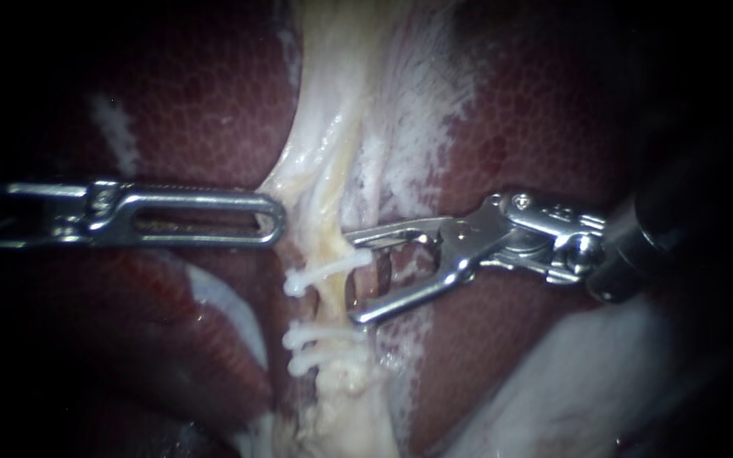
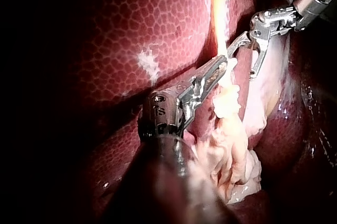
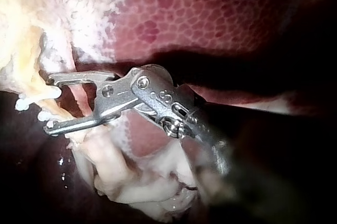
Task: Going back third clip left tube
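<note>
A pale tube (image 1: 330, 208) runs down the middle of the dark red liver (image 1: 197, 102). Three white clips cross it: one (image 1: 320, 271) higher up and two close together (image 1: 316, 337) (image 1: 311, 363) below. My right instrument (image 1: 354, 278) comes in from the right with its jaws open, straddling the tube at the upper clip, whose end lies in the gap without being gripped. In the right wrist view the same open jaws (image 3: 50, 103) frame the tube. My left instrument (image 1: 275, 218) lies level, jaws shut on the edge of the pale tissue beside the tube, also in the left wrist view (image 2: 221, 66).
Frayed white tissue (image 1: 422, 110) spreads over the liver to the right of the tube. A blurred pale mass (image 1: 587, 382) fills the lower right corner. A pale patch (image 1: 116, 136) marks the liver at upper left. Lumpy pale tissue (image 2: 231, 150) hangs beside my left instrument's shaft.
</note>
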Controlling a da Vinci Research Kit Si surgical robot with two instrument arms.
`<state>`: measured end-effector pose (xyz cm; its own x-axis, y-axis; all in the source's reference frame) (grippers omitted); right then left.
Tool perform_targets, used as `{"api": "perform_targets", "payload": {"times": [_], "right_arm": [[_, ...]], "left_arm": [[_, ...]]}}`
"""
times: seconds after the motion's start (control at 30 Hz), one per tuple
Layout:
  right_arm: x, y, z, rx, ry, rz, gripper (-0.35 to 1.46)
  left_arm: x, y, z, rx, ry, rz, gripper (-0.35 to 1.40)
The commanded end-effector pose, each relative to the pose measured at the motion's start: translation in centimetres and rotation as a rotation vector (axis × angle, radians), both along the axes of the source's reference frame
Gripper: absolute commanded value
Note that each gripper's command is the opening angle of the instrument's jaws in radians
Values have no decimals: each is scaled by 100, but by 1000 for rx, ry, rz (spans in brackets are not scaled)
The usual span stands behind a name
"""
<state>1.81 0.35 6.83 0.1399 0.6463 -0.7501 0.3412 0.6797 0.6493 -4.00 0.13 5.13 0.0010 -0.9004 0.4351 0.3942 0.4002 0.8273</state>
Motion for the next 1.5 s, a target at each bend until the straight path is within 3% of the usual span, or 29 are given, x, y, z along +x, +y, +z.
{"api": "perform_targets", "payload": {"times": [0.03, 0.27, 0.43, 0.63, 0.83, 1.07, 1.5], "right_arm": [[-5, 2, -2, -4, -2, 5, 58], [-37, 11, -12, -22, -15, 32, 59], [-60, 9, -22, -35, -28, 52, 59], [-78, 3, -36, -76, -55, 47, 60], [-93, 8, -52, -121, -62, 54, 60], [-106, 14, -67, -145, -79, 64, 60], [-104, 11, -70, -146, -80, 67, 60]], "left_arm": [[0, 0, 0, 0, 1, 0, -35], [0, -1, 1, 0, 1, 0, -35], [0, -1, 1, 0, 1, 0, -35], [-1, -1, 1, 0, 1, 0, -35], [-1, -1, 1, 0, 1, 0, -35], [-1, -1, 2, -1, 1, 0, -35], [-3, -1, 3, -2, 2, -1, -35]]}}
